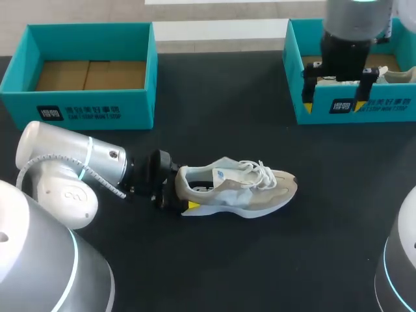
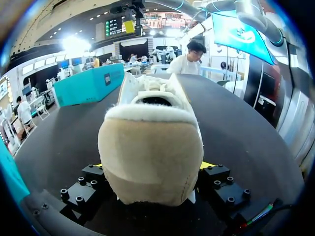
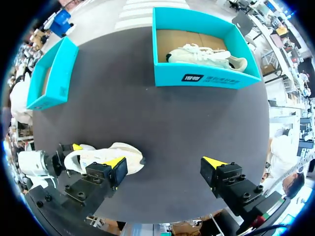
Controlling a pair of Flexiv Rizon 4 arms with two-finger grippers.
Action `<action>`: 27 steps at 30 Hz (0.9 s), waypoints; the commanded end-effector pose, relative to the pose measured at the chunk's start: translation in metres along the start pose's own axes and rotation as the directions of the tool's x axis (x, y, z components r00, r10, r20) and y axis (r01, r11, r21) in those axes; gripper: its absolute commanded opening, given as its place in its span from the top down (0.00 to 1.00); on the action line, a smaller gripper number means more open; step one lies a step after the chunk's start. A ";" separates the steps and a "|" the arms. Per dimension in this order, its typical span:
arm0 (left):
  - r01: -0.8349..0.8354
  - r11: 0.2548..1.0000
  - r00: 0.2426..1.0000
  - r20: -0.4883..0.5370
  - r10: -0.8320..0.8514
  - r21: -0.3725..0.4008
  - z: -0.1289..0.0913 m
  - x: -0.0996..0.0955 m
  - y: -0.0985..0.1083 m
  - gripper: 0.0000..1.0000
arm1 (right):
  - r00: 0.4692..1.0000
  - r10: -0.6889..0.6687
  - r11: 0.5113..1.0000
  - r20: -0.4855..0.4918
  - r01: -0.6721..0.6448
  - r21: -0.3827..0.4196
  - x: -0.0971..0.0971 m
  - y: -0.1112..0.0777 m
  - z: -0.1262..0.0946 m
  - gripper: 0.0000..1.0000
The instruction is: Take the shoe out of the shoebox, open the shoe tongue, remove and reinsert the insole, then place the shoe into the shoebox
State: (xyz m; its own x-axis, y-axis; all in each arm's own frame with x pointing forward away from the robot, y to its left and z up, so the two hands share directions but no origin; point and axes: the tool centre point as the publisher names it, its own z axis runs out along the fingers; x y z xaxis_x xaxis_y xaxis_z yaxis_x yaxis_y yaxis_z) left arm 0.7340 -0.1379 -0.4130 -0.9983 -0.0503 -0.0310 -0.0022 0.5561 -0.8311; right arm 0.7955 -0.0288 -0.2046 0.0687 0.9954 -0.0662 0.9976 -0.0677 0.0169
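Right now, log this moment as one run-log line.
left gripper: shut on shoe heel | shoe: lying on table | right gripper: open, holding nothing

A soft cream and white sports shoe (image 2: 150, 152) sits flat on the black counter (image 2: 246, 132). Its heel is close up and its toe points away. The jaws press the heel from both sides, yellow tips just peeking out. A blue-green cardboard shoebox (image 2: 86, 84) stands off to one side, not touching.

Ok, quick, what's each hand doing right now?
Left hand: closed on the heel of the shoe.
Right hand: open, holding nothing.
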 end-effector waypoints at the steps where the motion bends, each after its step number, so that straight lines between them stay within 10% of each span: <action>1: 0.000 1.000 1.000 0.001 0.000 -0.005 0.003 -0.003 0.004 1.00 | 1.000 -0.001 1.000 -0.001 0.001 0.005 0.000 0.003 0.001 0.00; 10: 0.000 1.000 1.000 0.001 0.000 -0.005 0.003 -0.003 0.004 1.00 | 1.000 -0.001 1.000 -0.001 0.001 0.005 0.000 0.003 0.001 0.00; 27: 0.000 1.000 1.000 0.001 0.000 -0.005 0.003 -0.003 0.004 1.00 | 0.994 -0.030 0.993 0.103 0.042 -0.112 0.176 -0.082 0.008 0.00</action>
State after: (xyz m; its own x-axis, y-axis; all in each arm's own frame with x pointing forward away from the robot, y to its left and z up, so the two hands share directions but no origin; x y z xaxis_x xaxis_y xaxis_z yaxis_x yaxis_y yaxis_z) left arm 0.7340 -0.1379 -0.4130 -0.9983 -0.0501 -0.0309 -0.0022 0.5562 -0.8311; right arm 0.7241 0.1110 -0.2114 0.0298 0.9937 -0.1084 0.9914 -0.0155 0.1301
